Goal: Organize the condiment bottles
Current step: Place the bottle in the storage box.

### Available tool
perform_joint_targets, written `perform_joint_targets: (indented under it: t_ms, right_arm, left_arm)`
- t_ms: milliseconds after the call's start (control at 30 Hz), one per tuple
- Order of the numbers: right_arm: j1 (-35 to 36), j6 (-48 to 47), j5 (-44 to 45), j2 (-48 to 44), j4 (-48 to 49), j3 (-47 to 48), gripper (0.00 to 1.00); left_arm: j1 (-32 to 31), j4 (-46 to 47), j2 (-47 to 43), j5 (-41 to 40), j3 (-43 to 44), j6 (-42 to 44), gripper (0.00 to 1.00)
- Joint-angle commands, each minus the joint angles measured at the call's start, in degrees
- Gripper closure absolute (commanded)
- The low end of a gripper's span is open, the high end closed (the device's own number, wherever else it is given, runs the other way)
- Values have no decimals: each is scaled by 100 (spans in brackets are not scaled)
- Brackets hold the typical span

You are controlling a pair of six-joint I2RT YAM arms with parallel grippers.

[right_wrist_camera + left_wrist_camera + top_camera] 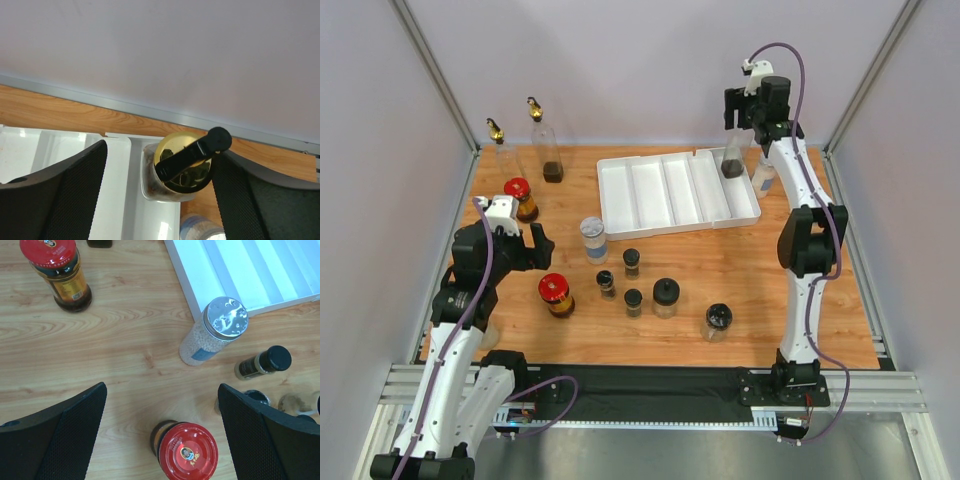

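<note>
One tall gold-spouted bottle stands upright at the back end of the far right compartment of the white divided tray, directly under my right gripper. My jaws there are parted, gripping nothing. One side is clear of the glass. The other sits close by the black spout lever, and I cannot tell whether it touches. To do this well, I judge I should spread wider, then rise straight up so nothing snags the lever and tips the bottle. My left gripper hangs spread wide and holds nothing, above a red-capped jar on the table.
</note>
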Motion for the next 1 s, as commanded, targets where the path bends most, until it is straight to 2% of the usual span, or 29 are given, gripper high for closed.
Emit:
perform_joint_targets:
  t_ms: [0,67,100,433,633,867,967]
  right_arm:
    - [-8,-11,-6,-630,265,-192,17]
    - [1,-29,-6,-727,265,-288,3]
    - [-7,-29,-15,-797,274,-419,0]
    - [-104,-301,-181,-1720,379,-1508,0]
    - [-95,-697,-428,-3011,397,-2783,0]
    - [-113,-899,-884,-4672,11,-4697,0]
    - [-104,-926,-1243,-5305,-252,-5191,0]
  left_arm:
    - [-19,126,-66,103,60,62,0]
    - [-19,126,-92,112,60,45,0]
    - [-19,135,-92,120,60,53,0]
    - [-19,144,-215,120,68,53,0]
    - [-19,170,-312,103,51,27,0]
    - [-19,197,-321,41,68,-8,0]
    - [-19,214,-312,6,69,-60,0]
